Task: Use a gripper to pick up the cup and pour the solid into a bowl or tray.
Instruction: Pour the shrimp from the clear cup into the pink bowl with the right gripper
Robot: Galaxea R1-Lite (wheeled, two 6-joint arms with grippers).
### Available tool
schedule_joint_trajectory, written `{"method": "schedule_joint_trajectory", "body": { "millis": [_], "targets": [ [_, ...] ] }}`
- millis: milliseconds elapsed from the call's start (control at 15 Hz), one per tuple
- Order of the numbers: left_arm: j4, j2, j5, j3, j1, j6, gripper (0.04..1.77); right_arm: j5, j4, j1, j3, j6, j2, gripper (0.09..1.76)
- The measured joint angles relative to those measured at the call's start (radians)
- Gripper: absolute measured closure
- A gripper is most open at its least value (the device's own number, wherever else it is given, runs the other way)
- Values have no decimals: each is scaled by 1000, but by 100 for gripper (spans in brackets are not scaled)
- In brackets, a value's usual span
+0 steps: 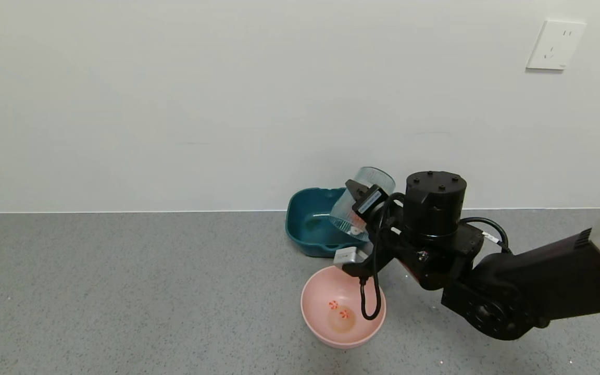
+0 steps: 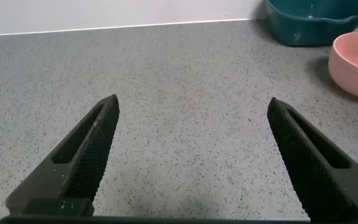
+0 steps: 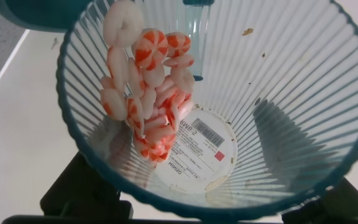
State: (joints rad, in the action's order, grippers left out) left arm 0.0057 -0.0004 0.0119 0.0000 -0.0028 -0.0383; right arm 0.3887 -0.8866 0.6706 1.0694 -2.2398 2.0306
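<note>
My right gripper [image 1: 355,224] is shut on the ribbed blue-green cup [image 1: 362,205] and holds it tilted above the far rim of the pale pink bowl [image 1: 314,291]. The cup's mouth points down, away from the wall. Two orange-red and white pieces of the solid [image 1: 338,309] lie in the bowl near its tan centre. In the right wrist view the cup [image 3: 278,124] fills the picture, and a pile of the solid [image 3: 146,93] lies against its side wall, above a label on the cup's bottom. My left gripper [image 2: 193,106] is open and empty over bare table.
A dark teal squarish tray [image 1: 305,221] stands behind the bowl, against the white wall. The tray [image 2: 309,25] and the bowl [image 2: 356,68] also show far off in the left wrist view. The grey speckled table [image 1: 123,291] extends to the left. A wall socket [image 1: 555,44] is at upper right.
</note>
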Motion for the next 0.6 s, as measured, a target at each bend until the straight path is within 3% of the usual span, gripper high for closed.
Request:
{"method": "schedule_joint_trajectory", "body": {
  "millis": [600],
  "targets": [
    [0, 0, 0, 0, 0, 0, 9, 2, -14, 17, 9, -176, -12, 51]
  ]
}}
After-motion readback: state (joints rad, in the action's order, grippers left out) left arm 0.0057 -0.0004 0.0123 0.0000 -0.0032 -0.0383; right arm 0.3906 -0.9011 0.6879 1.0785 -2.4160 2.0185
